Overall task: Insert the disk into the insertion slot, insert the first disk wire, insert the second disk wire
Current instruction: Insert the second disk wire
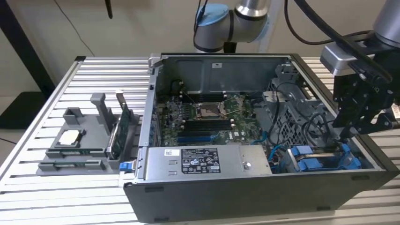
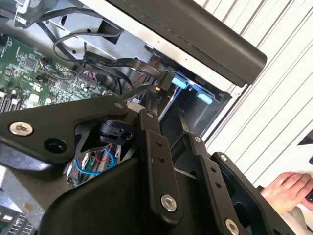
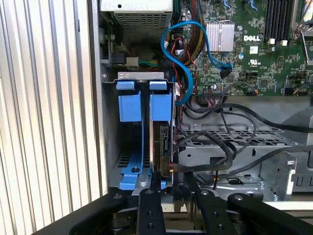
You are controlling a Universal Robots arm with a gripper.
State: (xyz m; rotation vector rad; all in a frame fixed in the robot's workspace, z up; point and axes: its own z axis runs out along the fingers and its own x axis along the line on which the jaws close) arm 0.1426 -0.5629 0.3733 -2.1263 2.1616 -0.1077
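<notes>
The disk [image 3: 163,139] stands on edge in the insertion slot [image 3: 142,76], next to two blue tabs [image 3: 130,105]. A black wire ends in a dark connector [image 3: 168,165] at the disk's near end. My gripper [image 3: 171,188] is directly at that connector, which lies just beyond its tips [image 2: 164,115] in the second wrist view. The same connector [image 2: 163,83] sits close to the blue tabs [image 2: 180,82] there. In the exterior view my gripper [image 1: 350,133] hangs over the blue drive bay [image 1: 319,161] at the case's front corner, on the exterior view's right.
Black cables [image 3: 230,156] and a blue cable [image 3: 183,63] loop beside the bay. The grey power-supply box [image 1: 200,160] and the motherboard [image 1: 206,115] fill the case. A grey fixture [image 1: 78,140] with a green card stands on the exterior view's left. A person's hand [image 2: 288,188] rests outside the case.
</notes>
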